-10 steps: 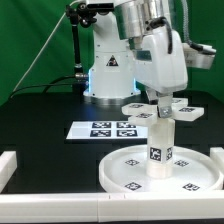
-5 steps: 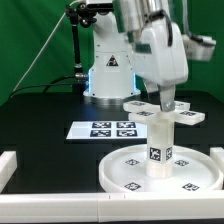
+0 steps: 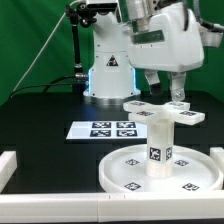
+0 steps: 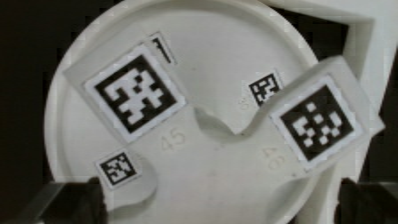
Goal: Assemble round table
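The large round disc (image 3: 128, 172) lies flat on the black table near the front. The short cylinder leg (image 3: 158, 142) stands upright in its hub. The cross-shaped foot (image 3: 160, 110) sits on top of the leg. My gripper (image 3: 165, 88) hangs just above the foot, open and empty, touching nothing. In the wrist view the foot's tagged arms (image 4: 134, 95) lie over the disc (image 4: 214, 40), and my dark fingertips (image 4: 71, 200) show at the frame's corners around my gripper (image 4: 217, 205).
The marker board (image 3: 103, 129) lies behind the disc toward the exterior view's left. Long white rails run at the front left (image 3: 8, 165) and by the disc's right side (image 3: 216, 156). The robot base (image 3: 108, 75) stands at the back.
My gripper was down around the foot on top of the leg. It has let go and risen above it. The foot stays on the leg.
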Robot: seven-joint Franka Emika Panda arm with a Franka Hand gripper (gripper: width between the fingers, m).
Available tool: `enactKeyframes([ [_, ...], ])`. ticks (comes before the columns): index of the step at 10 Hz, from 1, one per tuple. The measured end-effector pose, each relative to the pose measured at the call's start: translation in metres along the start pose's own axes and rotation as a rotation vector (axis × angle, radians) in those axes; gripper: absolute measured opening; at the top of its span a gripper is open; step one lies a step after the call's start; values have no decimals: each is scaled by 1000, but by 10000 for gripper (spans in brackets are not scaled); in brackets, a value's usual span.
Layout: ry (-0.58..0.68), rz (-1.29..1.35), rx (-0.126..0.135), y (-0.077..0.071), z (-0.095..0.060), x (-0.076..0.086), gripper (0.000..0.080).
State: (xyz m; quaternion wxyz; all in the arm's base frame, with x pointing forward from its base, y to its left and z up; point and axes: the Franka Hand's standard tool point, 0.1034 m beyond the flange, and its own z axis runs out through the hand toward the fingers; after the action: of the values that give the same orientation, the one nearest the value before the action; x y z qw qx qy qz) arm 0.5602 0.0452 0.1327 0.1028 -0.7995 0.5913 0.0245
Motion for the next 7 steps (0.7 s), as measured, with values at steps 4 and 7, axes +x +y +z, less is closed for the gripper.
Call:
enactKeyframes([
  [4,27,-542,-38,-8,-5,-4,649],
  [7,23,-762,-42,-7,-4,-2,649],
])
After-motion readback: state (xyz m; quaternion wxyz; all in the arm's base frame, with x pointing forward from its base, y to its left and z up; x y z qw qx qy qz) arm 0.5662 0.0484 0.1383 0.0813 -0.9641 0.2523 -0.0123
